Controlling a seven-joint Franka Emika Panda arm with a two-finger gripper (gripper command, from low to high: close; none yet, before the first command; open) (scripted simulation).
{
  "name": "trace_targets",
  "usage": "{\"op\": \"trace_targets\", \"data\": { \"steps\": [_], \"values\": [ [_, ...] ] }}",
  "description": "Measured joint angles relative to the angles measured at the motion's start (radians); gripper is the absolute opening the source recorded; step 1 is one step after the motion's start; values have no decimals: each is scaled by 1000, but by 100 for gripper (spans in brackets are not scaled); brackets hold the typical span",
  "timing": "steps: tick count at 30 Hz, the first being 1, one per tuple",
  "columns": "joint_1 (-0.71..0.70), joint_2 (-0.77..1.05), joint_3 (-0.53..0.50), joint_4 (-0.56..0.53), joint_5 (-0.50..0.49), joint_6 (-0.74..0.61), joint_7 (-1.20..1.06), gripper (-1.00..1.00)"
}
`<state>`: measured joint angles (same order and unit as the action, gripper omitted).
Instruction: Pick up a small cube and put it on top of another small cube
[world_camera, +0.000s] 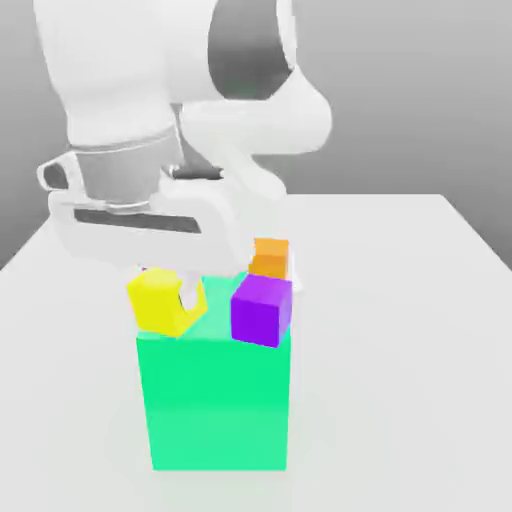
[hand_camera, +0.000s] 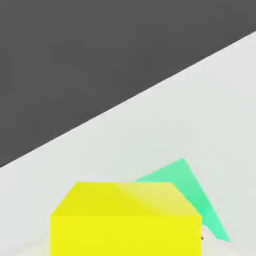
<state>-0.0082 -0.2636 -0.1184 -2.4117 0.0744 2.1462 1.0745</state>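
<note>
The small yellow cube (world_camera: 160, 300) hangs tilted over the top edge of the big green block (world_camera: 215, 400), on the exterior view's left. My gripper (world_camera: 166, 296) comes down from the white hand above and is shut on it, with one white finger (world_camera: 190, 289) against its side. In the hand view the yellow cube (hand_camera: 125, 217) sits very close, with a corner of the green block (hand_camera: 197, 197) behind it. A purple cube (world_camera: 262, 308) rests on the green block's top, toward the exterior view's right.
An orange cube (world_camera: 270, 257) stands just behind the purple one. A trace of magenta shows behind the yellow cube at the hand's underside. The white table (world_camera: 400, 330) spreads around the green block, under a grey backdrop.
</note>
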Motion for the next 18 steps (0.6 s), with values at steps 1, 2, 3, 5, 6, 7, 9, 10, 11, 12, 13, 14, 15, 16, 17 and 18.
{"op": "trace_targets", "data": {
  "steps": [1,2,3,5,6,7,9,10,11,12,13,14,15,16,17,18],
  "values": [
    [7,-35,28,-4,-18,-30,39,-100],
    [13,-69,57,-8,-35,-59,77,-100],
    [19,-103,87,-11,-52,-90,115,-100],
    [23,-108,110,-46,-64,-59,144,-100],
    [23,-97,114,-69,-65,-25,148,-100],
    [23,-83,117,-94,-66,14,150,-100],
    [22,-71,119,-113,-66,45,151,100],
    [22,-71,119,-113,-66,45,151,100],
    [22,-71,119,-113,-66,45,151,100],
    [22,-71,119,-113,-66,45,151,100],
    [22,-71,119,-113,-67,45,151,100],
    [21,-65,120,-123,-70,60,153,100],
    [21,-70,120,-114,-72,46,155,100],
    [21,-82,121,-97,-73,17,155,100],
    [21,-97,121,-76,-73,-19,155,100],
    [21,-113,121,-52,-73,-58,156,100]
  ]
}}
